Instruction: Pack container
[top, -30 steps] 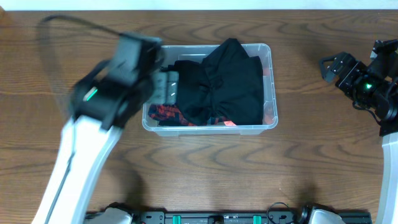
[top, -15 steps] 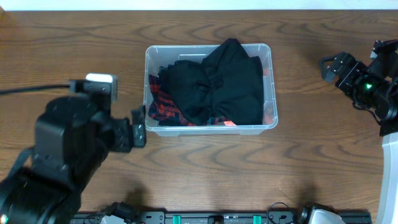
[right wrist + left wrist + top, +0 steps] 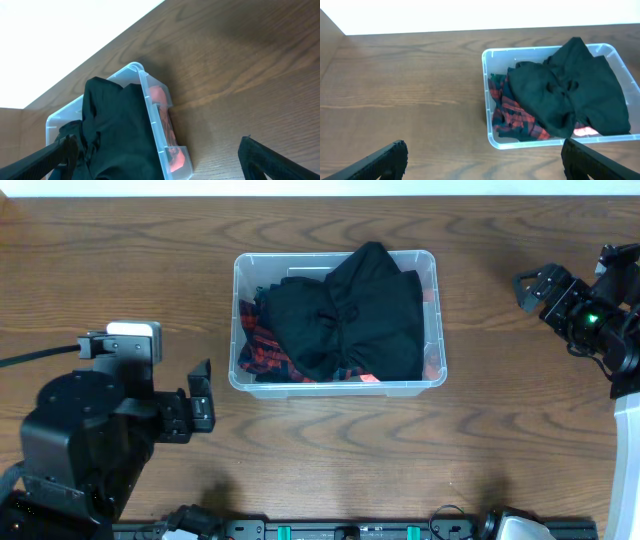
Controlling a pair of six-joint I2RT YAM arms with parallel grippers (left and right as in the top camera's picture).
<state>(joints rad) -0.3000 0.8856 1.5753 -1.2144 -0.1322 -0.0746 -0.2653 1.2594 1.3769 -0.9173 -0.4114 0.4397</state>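
The clear plastic container (image 3: 432, 265) stands at the table's middle back. A black garment (image 3: 355, 315) fills most of it, with a red and black plaid cloth (image 3: 262, 350) showing at its left and front. My left gripper (image 3: 205, 402) is open and empty, high at the left, well apart from the container. My right gripper (image 3: 528, 285) is open and empty at the right, apart from the container. The left wrist view shows the container (image 3: 487, 100) and black garment (image 3: 570, 95) ahead. The right wrist view shows the container's corner (image 3: 147, 85).
The dark wooden table (image 3: 330, 450) stretches around the container. A black cable (image 3: 40, 355) trails from my left arm at the left edge. A rail with fittings (image 3: 340, 530) runs along the front edge.
My left arm has pulled back from over the container's left side, up and to the left, ending near the front left. The clothes and my right arm have not moved.
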